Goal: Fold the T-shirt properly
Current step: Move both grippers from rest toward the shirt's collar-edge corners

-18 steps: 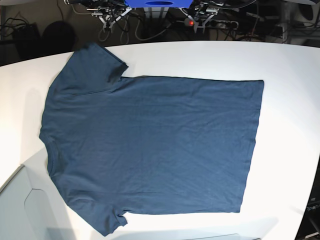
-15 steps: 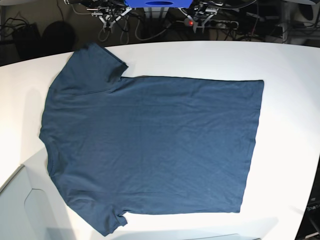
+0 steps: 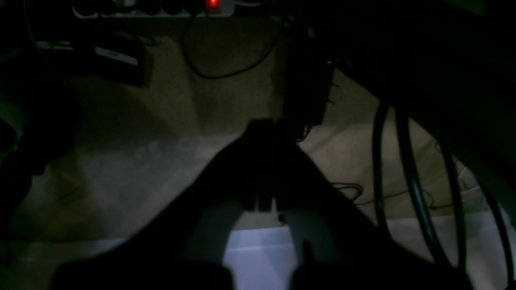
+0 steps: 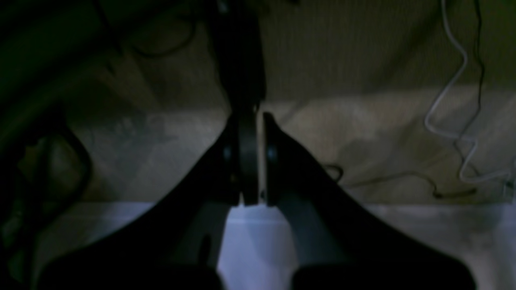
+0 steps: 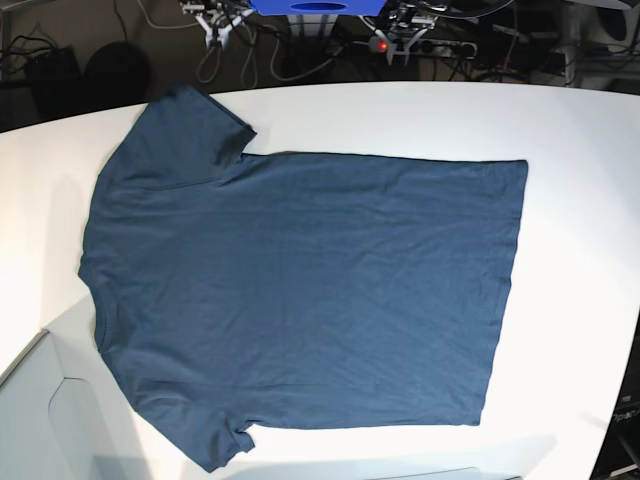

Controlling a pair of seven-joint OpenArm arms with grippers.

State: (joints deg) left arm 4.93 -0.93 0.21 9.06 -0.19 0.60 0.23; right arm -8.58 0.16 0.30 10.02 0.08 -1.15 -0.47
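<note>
Two end effectors are parked away from the work, both closed on nothing: the left end effector shows its fingers pressed together over dim floor and cables, and the right end effector likewise has its fingers drawn in, with only a sliver between the tips. Each wrist view catches just a pale strip of tabletop edge below the fingers, and no cloth.

In the base view the T-shirt lies spread flat on the white tabletop, collar toward the left of that view, hem toward the right, one sleeve at the far left corner and the other near the front edge. No fold has been made yet.

Risks from here are a matter of judgement. Thin cotton lying flat offers little to pinch, so a closing grasp may catch only the top layer, or slip off entirely. If the two arms lift unevenly, the fold line will skew. The near sleeve sits close to the front edge and could be dragged over it.
</note>
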